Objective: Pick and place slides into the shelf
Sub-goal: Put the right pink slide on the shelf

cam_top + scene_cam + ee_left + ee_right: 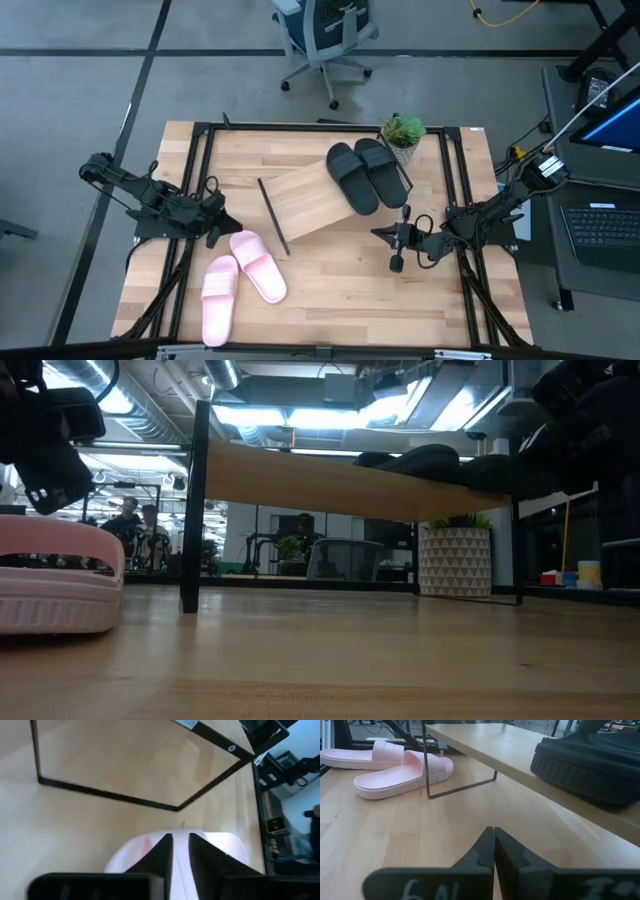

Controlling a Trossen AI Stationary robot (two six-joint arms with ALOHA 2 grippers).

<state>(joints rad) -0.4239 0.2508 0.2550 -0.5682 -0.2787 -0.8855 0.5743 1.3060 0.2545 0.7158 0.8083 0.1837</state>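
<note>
Half the job looks done: the black slides (362,172) lie side by side on the shelf (312,205), toward its end near the potted plant (402,134). The pink slides (241,279) are both on the counter (330,300), just beside the shelf's free end. My left hand (216,230) sits over the nearer pink slide's end, fingers nearly together with a thin gap, holding nothing as far as I can tell. My right hand (396,262) waits low over the counter by the shelf, fingers pressed together and empty. Two pink slides remain.
</note>
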